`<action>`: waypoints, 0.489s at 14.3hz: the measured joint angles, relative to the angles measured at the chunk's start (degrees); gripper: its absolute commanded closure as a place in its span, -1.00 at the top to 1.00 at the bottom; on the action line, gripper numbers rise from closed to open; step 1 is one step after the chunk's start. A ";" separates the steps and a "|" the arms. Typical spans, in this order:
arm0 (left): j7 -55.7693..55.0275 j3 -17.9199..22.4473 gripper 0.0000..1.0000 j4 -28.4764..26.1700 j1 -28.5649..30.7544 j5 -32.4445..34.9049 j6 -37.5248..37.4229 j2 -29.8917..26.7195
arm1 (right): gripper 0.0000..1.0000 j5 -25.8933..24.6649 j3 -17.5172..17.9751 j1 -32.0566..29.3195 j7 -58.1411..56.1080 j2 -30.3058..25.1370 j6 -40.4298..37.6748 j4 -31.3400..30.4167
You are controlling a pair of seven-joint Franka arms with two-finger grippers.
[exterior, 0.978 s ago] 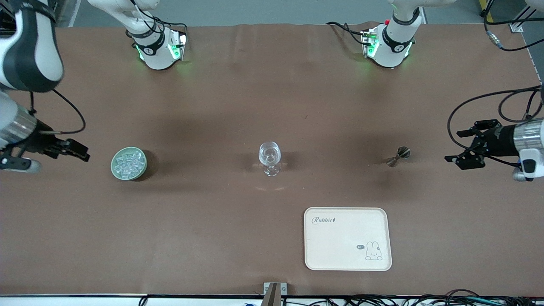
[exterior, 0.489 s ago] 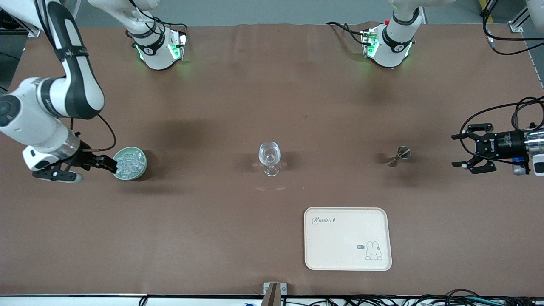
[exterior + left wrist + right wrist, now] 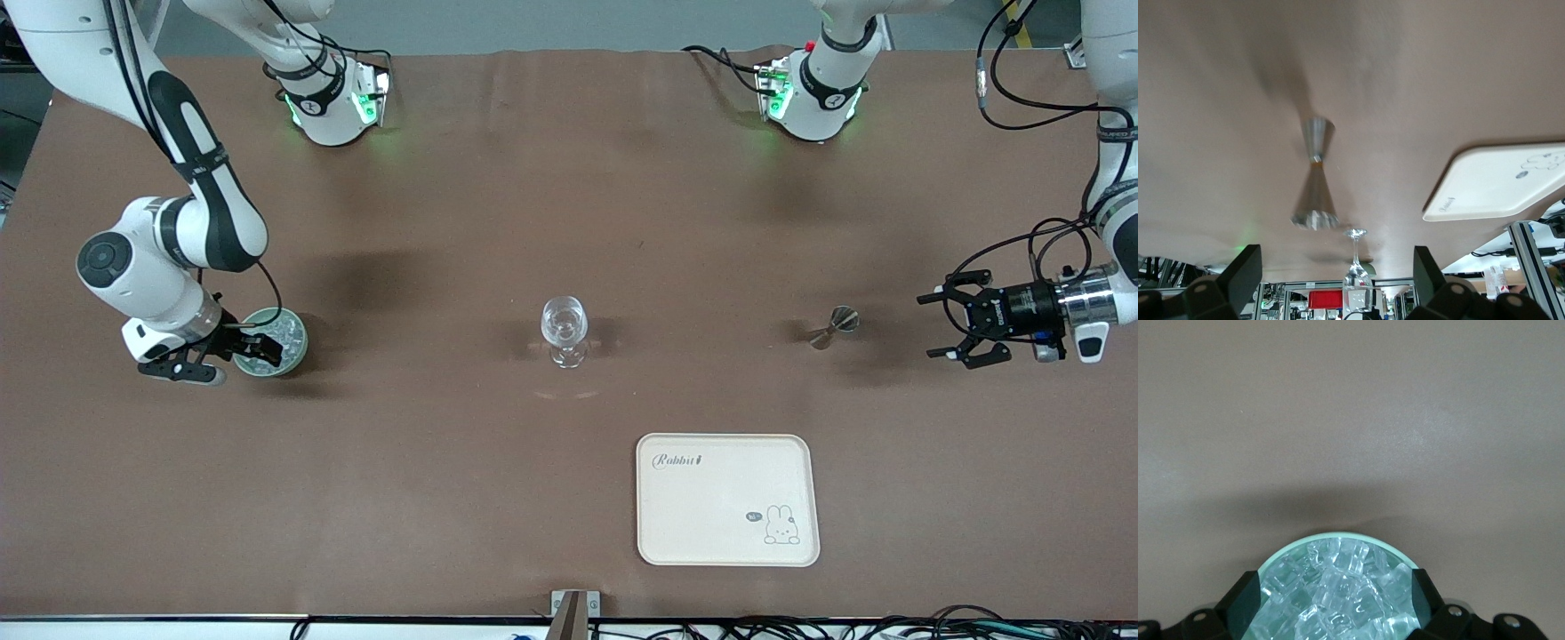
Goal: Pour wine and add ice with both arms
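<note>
The right arm bends down at its end of the tabletop, its gripper spread open astride the green bowl of ice. Mid-tabletop stands the wine glass. The left arm reaches level toward the steel jigger, its gripper with fingers apart, still short of it.

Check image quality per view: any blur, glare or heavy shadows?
Front view: even light, soft shadows beside the wine glass and jigger; green base LEDs tint the table. Left wrist view: smeared, jigger soft-edged, left tool dark in the foreground. Right wrist view: sharp, ice glints whitish, bowl casts a broad shadow, right tool straddles it.
</note>
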 measured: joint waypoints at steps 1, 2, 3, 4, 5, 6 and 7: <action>2.71 0.78 1.00 -0.93 0.38 -0.80 0.00 0.94 | 0.95 0.00 -0.01 0.00 0.00 0.13 0.00 -0.01; 4.87 1.28 1.00 -1.46 0.68 -1.89 -0.03 1.99 | 0.93 0.00 -0.01 0.00 0.00 0.20 0.00 -0.01; 6.81 1.65 1.00 -1.65 0.72 -3.05 -0.04 3.09 | 0.90 0.00 -0.02 0.00 0.00 0.27 0.00 -0.02; 8.58 1.75 1.00 -1.67 0.72 -4.07 -0.04 4.15 | 0.88 0.00 -0.02 0.00 0.00 0.34 -0.04 -0.09; 10.11 1.75 1.00 -1.67 0.70 -4.98 -0.08 5.18 | 0.85 0.00 0.00 0.00 0.00 0.37 -0.05 -0.38; 11.38 1.75 1.00 -1.67 0.65 -5.92 -0.37 6.30 | 0.84 0.00 0.00 0.00 0.00 0.37 -0.06 -0.78; 12.64 1.75 1.00 -1.67 0.54 -7.09 -0.88 7.53 | 0.80 0.00 0.01 0.00 0.00 0.38 -0.09 -1.09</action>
